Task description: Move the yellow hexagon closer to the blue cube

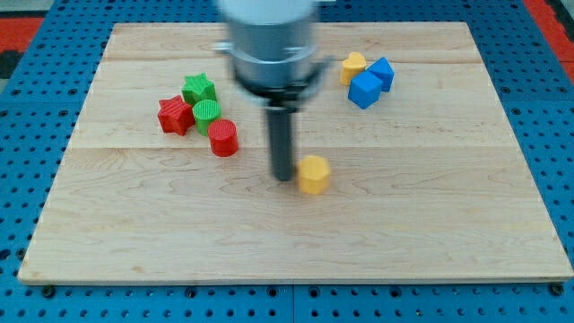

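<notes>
My tip (283, 176) touching yellow hexagon (314, 174), its left.

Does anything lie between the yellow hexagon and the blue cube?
No. In the camera view the board between the yellow hexagon and the blue cube is bare wood. My tip sits just left of the hexagon.

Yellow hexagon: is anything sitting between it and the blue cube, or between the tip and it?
Nothing visible blocks either. My tip sits just to the view's left of the yellow hexagon, with no block between them. From there, bare board runs up and right to the blue cube; the yellow heart-like block lies beyond, at its upper left.
</notes>
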`<state>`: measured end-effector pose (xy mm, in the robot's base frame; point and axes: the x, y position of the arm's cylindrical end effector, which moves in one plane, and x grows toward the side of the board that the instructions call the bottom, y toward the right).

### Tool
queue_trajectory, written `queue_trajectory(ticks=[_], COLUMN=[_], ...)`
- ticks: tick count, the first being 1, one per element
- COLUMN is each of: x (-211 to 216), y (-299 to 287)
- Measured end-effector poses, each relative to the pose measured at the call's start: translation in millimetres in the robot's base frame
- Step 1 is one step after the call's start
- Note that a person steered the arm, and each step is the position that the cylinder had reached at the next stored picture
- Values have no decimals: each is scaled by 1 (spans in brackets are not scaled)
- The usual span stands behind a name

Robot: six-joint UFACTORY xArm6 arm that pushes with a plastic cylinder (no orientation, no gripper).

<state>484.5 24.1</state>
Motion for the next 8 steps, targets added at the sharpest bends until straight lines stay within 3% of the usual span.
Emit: queue_trajectory(ticks=[1,2,3,4,5,6,7,8], x=[-2,31,-7,50,78,71,50,-3], y=[45,73,106,86,87,160,134,140])
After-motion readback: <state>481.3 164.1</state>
